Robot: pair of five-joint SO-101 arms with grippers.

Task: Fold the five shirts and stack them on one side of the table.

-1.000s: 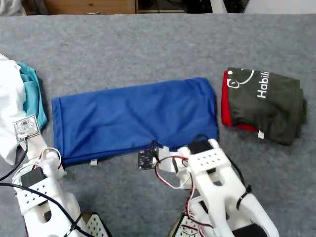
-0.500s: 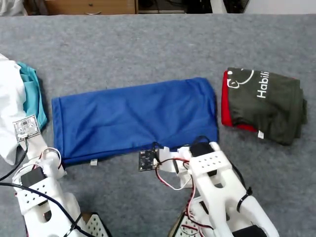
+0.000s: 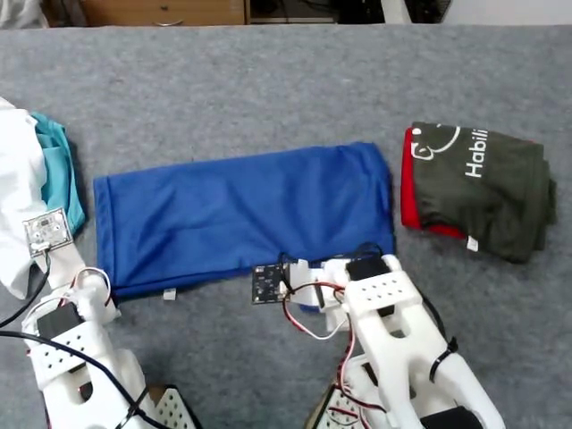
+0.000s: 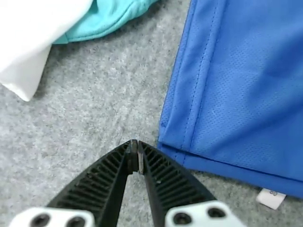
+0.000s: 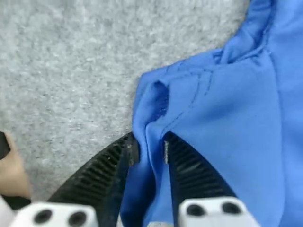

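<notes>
A blue shirt point(image 3: 241, 213) lies folded in a long strip across the middle of the table. My right gripper point(image 5: 148, 150) is closing on the blue shirt point(image 5: 227, 113) at its near hem, a fold of cloth between the fingers. My right arm point(image 3: 380, 304) stands at that near edge. My left gripper point(image 4: 135, 156) is shut on nothing, just off the blue shirt's point(image 4: 241, 80) near left corner. A folded dark green shirt point(image 3: 483, 189) lies on a red one point(image 3: 409, 192) at the right. White point(image 3: 18, 206) and teal point(image 3: 61, 174) shirts lie at the left edge.
The table is covered in grey carpet point(image 3: 268, 89), bare along the far side. My left arm point(image 3: 71, 344) stands at the near left. A white tag point(image 4: 271, 198) sticks out of the blue shirt's near edge.
My right gripper has partly closed on the blue hem. The left arm has not moved.
</notes>
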